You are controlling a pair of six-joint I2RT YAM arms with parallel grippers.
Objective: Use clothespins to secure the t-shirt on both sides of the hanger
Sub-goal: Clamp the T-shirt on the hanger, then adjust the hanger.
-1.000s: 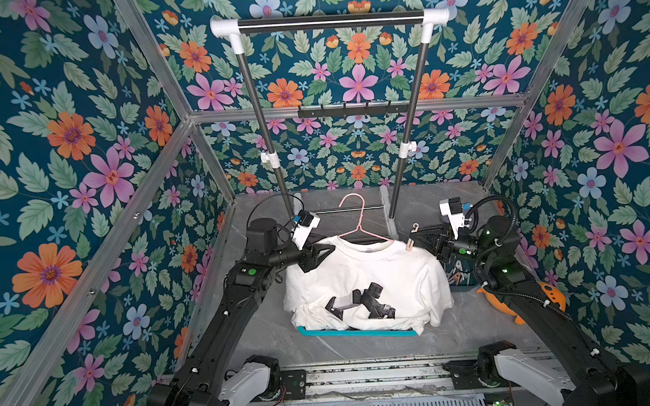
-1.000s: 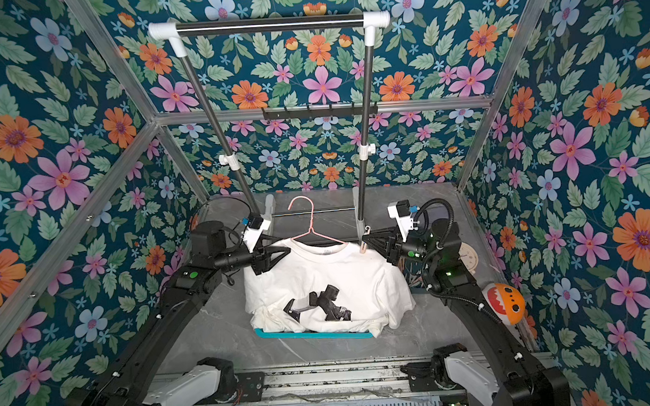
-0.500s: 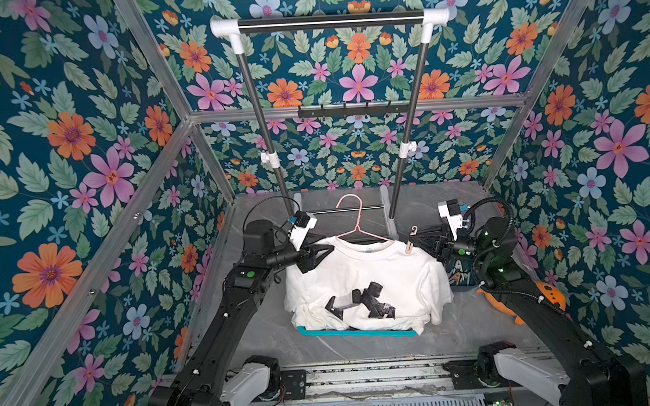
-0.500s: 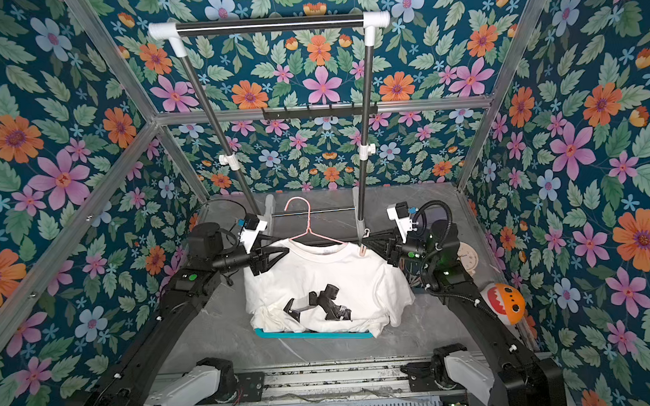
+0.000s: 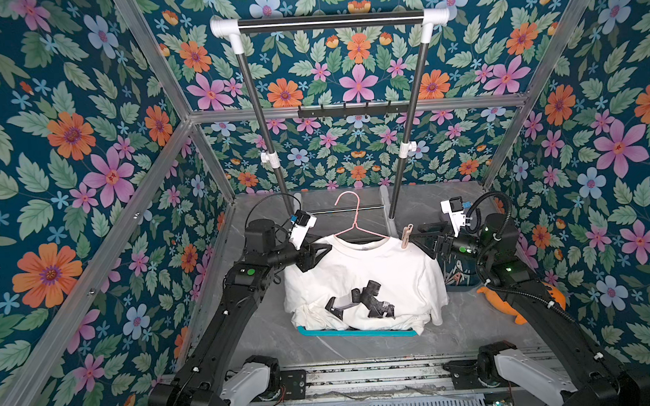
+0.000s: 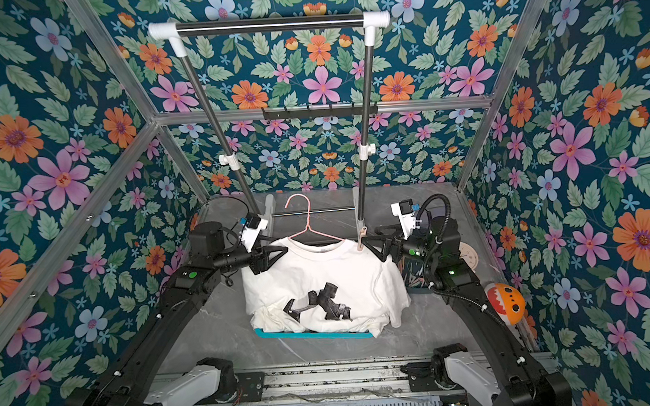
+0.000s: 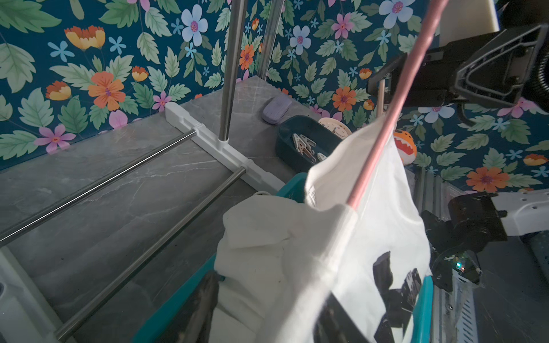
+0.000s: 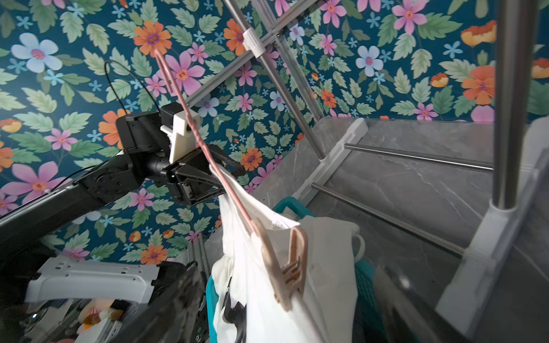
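A single clothespin [image 5: 407, 238] is clipped on the t-shirt [image 5: 373, 270] at the shoulder on the robot's right side, where the cloth lies over the end of the pink wire hanger [image 7: 389, 118]. In both top views it stands roughly upright, a slim pale peg rising above the white fabric. The right wrist view shows it close [image 8: 285, 264]: beige-pink plastic with two long prongs, one arm curving into a rounded loop, and a ribbed middle where the halves meet. It bites on both cloth and wire. The right gripper [image 5: 417, 238] sits just beside the peg with its jaws spread wide and nothing between them. Its dark, blurred fingers [image 8: 398, 300] frame the pin on either side without touching it. The left gripper [image 5: 324, 251] is at the opposite shoulder, its jaws closed part-way on the shirt's edge where it covers the hanger's arm, as the right wrist view shows [image 8: 219, 178]. No peg shows on that side. The shirt is white with a black print on the chest, and its lower part is bunched on a teal basket [image 5: 357, 332]. More clothespins [image 7: 303, 145], pale and mixed together, lie in a dark bin [image 7: 285, 150] on the grey tabletop beyond the right arm. The hanger's hook stands free between the uprights of the rack [image 5: 408, 131].
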